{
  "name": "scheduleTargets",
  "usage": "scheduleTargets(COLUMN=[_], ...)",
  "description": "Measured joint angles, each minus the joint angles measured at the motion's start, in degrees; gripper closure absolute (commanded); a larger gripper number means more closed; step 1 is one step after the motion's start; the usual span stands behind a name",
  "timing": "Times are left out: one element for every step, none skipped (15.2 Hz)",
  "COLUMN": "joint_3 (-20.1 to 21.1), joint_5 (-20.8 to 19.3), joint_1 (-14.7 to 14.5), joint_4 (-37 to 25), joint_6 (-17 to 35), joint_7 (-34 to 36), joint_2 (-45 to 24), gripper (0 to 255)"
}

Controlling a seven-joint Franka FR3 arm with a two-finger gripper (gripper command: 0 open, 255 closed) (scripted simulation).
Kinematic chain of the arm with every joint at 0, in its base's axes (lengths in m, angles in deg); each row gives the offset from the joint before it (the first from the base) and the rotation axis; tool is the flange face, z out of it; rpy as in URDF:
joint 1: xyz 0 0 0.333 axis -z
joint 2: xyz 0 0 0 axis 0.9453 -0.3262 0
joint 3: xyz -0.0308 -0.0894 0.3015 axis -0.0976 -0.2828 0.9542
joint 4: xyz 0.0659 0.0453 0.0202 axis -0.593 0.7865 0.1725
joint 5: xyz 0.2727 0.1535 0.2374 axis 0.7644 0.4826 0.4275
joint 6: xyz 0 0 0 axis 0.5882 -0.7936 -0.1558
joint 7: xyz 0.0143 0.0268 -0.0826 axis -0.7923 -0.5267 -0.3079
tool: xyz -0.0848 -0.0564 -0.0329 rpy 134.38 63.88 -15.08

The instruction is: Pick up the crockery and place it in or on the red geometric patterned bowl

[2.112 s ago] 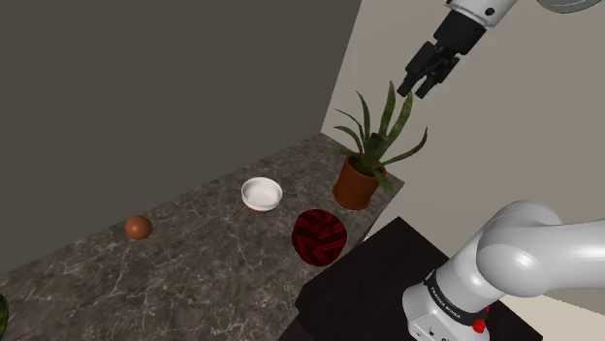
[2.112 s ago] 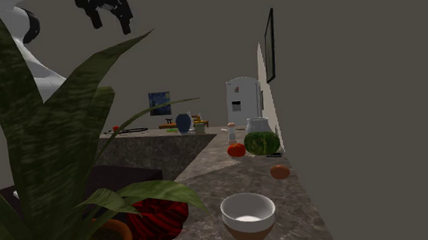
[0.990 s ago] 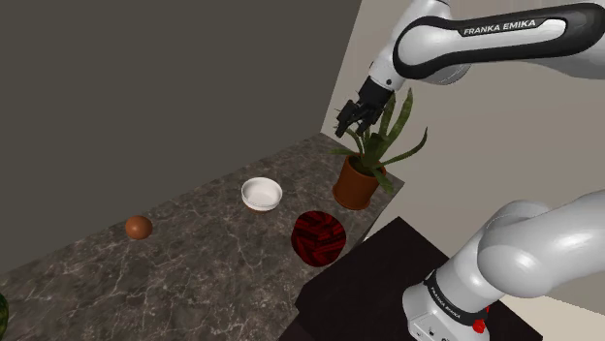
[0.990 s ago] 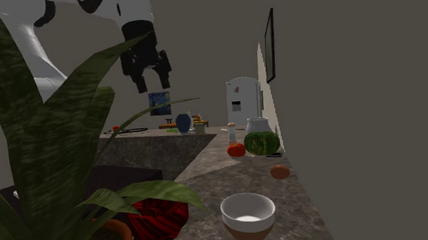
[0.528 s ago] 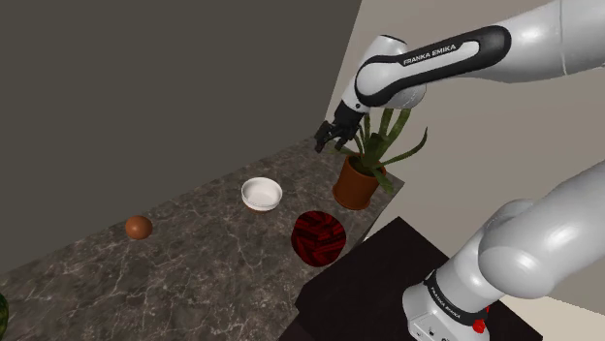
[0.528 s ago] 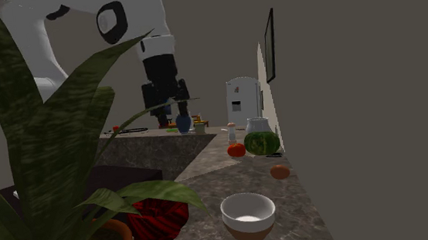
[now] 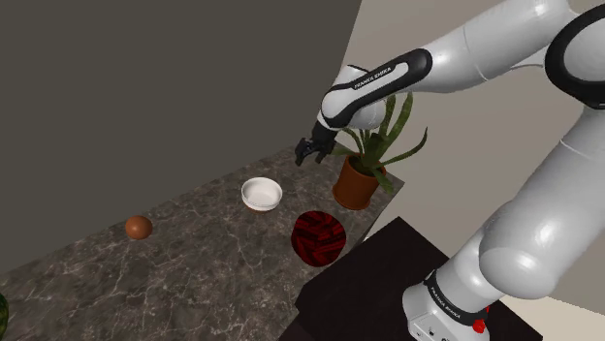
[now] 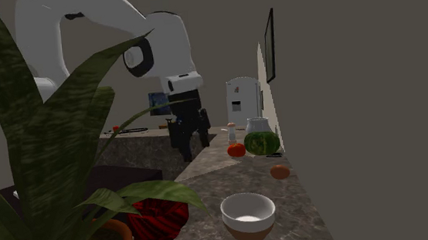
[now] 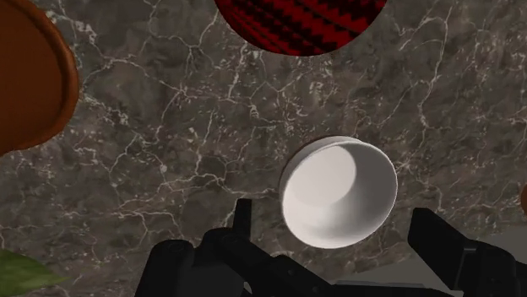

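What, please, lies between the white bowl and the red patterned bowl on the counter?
Nothing: the wrist view shows bare marbled countertop between the white bowl and the red patterned bowl.

There are one white bowl [image 7: 262, 194], one red patterned bowl [image 7: 319, 238], one potted plant [image 7: 357, 180], one orange-brown round fruit [image 8: 279, 171], one watermelon [image 8: 261, 144], one red round fruit [image 8: 236, 149], one white jug [image 8: 257, 125], one blue vase [image 8: 183, 124], one white fridge [image 8: 244, 102] and two framed pictures [image 8: 268, 46] [image 8: 159, 103] on the walls.
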Motion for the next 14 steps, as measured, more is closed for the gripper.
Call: scheduleTargets(joint_3=[0.1,0.4,0.7,1.0,1.1,1.3,1.5,1.8,2.0,2.3,2.5,2.6,2.7,2.8], joint_5=[0.6,1.3,1.9,2.5,2.8,3.2,3.4,3.9,4.2,4.6,4.7,4.8,4.9,4.9], joint_1=[0.0,-0.1,-0.1,-0.1,0.1,0.3,0.1,0.4,0.7,0.9,1.0,0.9,1.1,1.1], joint_4=[-0.8,-2.0,-3.1,-4.4,-6.3,-7.6,-9.1,-10.1,-11.9,-13.6,-15.4,-17.5,-19.5,-21.2], joint_6=[0.9,2.4,3.3,4.4,4.7,5.3,5.9,6.6,7.2,7.9,8.3,8.5,8.6,8.6], joint_7=[-0.5,-0.8,-1.1,-1.3,-1.6,-1.9,-1.8,-2.2,-2.6,-2.9,-2.9,-2.7,-2.9,-2.8], joint_2=[-1.9,-4.7,-6.8,-9.3,-11.7,-13.7,-15.8,-17.7,-20.2,-22.7,-25.0,-27.4,-29.6,-31.5], gripper=[0,0,0,0,0,0,0,0,0,0,0,0,0,0])
